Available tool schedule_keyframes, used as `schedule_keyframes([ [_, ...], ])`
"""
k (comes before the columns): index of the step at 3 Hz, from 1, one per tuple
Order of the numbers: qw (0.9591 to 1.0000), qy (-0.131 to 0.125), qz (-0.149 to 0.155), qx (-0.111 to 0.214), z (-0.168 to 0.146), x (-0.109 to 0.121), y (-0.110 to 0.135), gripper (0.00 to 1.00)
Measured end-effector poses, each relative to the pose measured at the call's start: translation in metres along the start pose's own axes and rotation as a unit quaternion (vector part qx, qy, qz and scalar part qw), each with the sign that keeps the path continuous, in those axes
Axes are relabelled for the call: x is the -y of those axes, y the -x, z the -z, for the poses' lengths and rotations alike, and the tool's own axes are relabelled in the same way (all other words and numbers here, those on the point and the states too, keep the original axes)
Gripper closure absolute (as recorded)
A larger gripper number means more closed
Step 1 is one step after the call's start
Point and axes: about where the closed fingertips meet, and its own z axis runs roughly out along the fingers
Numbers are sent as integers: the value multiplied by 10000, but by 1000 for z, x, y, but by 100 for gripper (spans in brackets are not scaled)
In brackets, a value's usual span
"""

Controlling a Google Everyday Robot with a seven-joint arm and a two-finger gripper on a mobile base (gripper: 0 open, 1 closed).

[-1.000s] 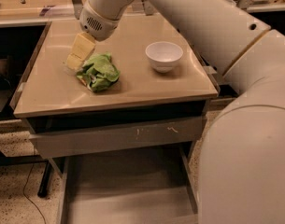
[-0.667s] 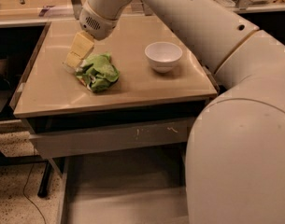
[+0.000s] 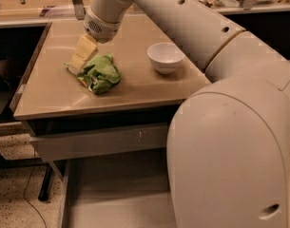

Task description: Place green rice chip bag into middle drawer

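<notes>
**Single camera view: the approach to the grasp.** The end effector (image 3: 75, 64) hangs low over the desk (image 3: 135, 87), toward its left edge and a little forward of centre. Its tip is at the left margin of the green rice chip bag (image 3: 101, 74). Whether the gripper is apart, together or clamped on the foil cannot be told from this angle. The bag lies crumpled on the desk surface, nearer the front-left corner than any other. It is well apart from the white bowl (image 3: 165, 57), which stands toward the right edge.

Compared with the two preceding instants, end effector and bag hold the same places relative to the desk. The bag shows no lift or change of outline. What changes is the arm (image 3: 230, 141): its large pale link swings further across the foreground. It now hides the right part of the middle drawer (image 3: 116, 198), which stands pulled out below the desk's front edge, beneath the scratch-marked drawer front (image 3: 101, 141).

Interpretation: the wrist is settling on the bag while the rest of the arm repositions. Whether the grasp is complete cannot be told. The lift, the carry past the front edge and the release into the drawer all remain to be done.
</notes>
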Motion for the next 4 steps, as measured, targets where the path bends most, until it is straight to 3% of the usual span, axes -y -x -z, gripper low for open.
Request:
schedule_keyframes([
  [4, 9983, 307, -195, -457, -59, 7, -6, 0],
])
